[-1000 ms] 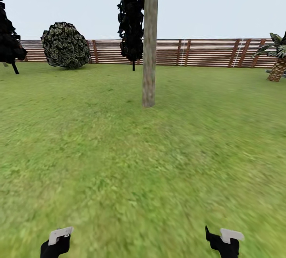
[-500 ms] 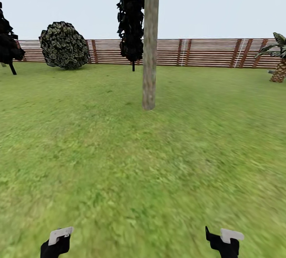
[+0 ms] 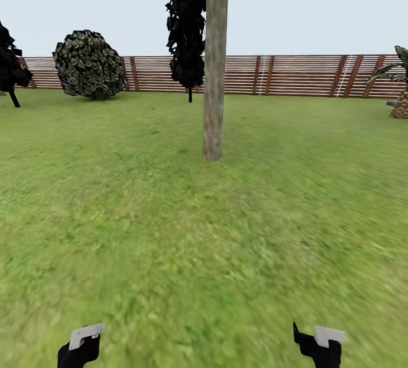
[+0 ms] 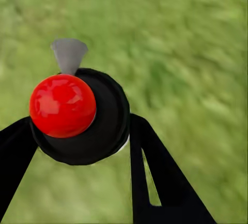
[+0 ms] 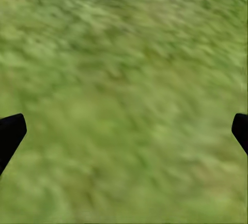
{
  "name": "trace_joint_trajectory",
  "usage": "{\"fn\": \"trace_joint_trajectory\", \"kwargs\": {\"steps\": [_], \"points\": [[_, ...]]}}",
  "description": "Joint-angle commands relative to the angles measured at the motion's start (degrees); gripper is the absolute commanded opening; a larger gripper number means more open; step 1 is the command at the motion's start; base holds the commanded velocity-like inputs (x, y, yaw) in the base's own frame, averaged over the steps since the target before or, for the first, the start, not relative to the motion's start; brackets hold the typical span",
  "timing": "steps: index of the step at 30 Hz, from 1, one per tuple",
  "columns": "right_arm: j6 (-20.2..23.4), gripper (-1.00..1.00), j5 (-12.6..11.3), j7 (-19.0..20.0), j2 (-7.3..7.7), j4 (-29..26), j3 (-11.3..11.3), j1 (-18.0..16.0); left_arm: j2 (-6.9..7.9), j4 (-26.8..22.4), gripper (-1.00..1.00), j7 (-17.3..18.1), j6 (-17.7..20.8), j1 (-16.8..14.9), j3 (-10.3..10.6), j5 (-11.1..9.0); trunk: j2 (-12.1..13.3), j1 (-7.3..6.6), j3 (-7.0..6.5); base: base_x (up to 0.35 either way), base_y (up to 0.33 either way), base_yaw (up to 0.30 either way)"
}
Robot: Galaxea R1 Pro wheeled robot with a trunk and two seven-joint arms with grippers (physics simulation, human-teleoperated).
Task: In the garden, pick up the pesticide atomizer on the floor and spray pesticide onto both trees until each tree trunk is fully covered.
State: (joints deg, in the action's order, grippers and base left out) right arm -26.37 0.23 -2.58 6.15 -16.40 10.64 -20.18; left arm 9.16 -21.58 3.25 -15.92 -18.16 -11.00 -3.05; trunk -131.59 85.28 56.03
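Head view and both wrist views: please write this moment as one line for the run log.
phase: driving on grass | left claw: shut on atomizer | right claw: open | tree trunk: ahead, unsprayed

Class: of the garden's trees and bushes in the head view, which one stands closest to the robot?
The tree with the thick pale trunk, mid-lawn; the round bush, black conifer and palm all stand back by the fence.

Both arms low, only the wrists peeking in at the head view's lower edge: left gripper (image 3: 80, 346) at lower left, right gripper (image 3: 322, 345) at lower right, well apart. Left gripper's black fingers (image 4: 155, 172) clamped on the pesticide atomizer (image 4: 82, 115), red knob facing its wrist camera. Right gripper's fingertips (image 5: 10, 133) spread wide, holding nothing.
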Motion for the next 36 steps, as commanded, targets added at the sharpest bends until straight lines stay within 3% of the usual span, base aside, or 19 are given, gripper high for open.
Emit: {"fn": "trace_joint_trajectory", "kwargs": {"steps": [1, 36], "points": [[-0.2, 1.00, 0.0, -0.1, 0.00, 0.1, 0.0, 0.0, -0.02, 0.0, -1.00, 0.4, -0.2, 0.0, -0.2, -0.3, 0.0, 0.02, 0.05, 0.338, 0.000, 0.000], [-0.2, 1.00, 0.0, -0.1, 0.00, 0.1, 0.0, 0.0, -0.10, 0.0, -1.00, 0.4, -0.1, 0.0, -0.2, -0.3, 0.0, 0.02, 0.05, 0.338, 0.000, 0.000]]}}
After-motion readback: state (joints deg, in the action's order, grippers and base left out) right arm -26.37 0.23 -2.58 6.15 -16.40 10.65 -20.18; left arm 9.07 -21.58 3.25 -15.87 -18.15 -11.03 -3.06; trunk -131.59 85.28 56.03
